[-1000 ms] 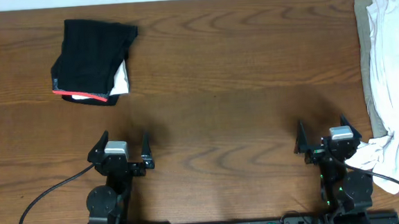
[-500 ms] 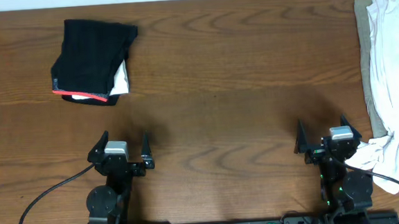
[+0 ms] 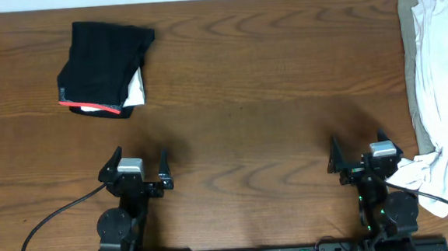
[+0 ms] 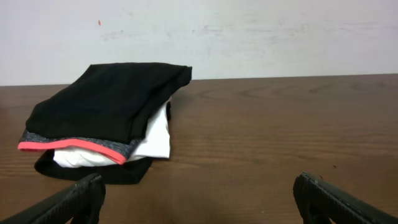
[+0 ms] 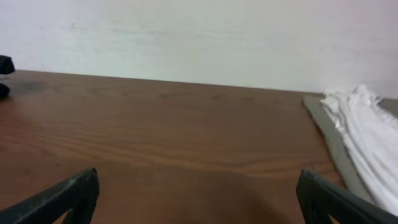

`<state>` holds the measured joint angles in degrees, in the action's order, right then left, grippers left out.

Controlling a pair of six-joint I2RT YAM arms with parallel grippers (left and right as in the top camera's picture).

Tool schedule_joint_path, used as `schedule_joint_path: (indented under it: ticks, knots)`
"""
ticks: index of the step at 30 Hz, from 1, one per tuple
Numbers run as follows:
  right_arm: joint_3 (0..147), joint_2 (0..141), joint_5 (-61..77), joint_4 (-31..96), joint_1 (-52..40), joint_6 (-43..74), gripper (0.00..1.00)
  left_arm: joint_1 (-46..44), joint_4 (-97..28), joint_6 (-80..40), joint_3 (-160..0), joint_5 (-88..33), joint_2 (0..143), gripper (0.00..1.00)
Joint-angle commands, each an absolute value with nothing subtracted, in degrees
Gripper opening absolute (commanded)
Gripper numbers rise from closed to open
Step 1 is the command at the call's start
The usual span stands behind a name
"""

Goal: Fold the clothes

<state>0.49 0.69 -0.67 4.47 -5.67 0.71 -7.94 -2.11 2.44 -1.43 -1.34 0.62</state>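
Note:
A folded black garment with a red edge (image 3: pixel 103 67) lies at the far left of the table, a white layer showing at its open side. In the left wrist view this black garment (image 4: pixel 106 109) sits ahead and to the left. A crumpled white T-shirt (image 3: pixel 440 89) lies along the right edge on top of a grey-beige garment (image 3: pixel 411 59). The right wrist view has the T-shirt (image 5: pixel 367 137) at its right. My left gripper (image 3: pixel 139 159) is open near the front edge, well short of the black garment. The right gripper (image 3: pixel 359 150) is open beside the T-shirt's lower end, nothing between its fingers.
The brown wooden table (image 3: pixel 245 85) stretches between the two piles. A pale wall (image 5: pixel 199 37) stands behind its far edge. Black cables (image 3: pixel 51 222) run from the arm bases at the front.
The right gripper has shifted very slightly to the left. The left arm and the clothes have not moved.

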Motion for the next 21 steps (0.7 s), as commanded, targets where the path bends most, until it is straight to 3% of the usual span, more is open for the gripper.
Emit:
schedule_joint_path:
  ticks: [1,13,21]
  knots:
    - [2.55,0.38,0.49,7.29,-4.84,4.73,0.99,-8.12,-4.01,3.18,-0.23,-0.86,0.23,0.98]
    - [27.53,1.21,-2.57,29.54,-4.84,9.74,0.99,-8.12,-4.01,3.18,-0.23,-0.89,0.23,0.98]
    - [39.77,9.80,-6.74,43.70,-4.82,18.44,0.99,-8.12,-4.03,3.18,-0.23,-0.86,0.23,0.98]
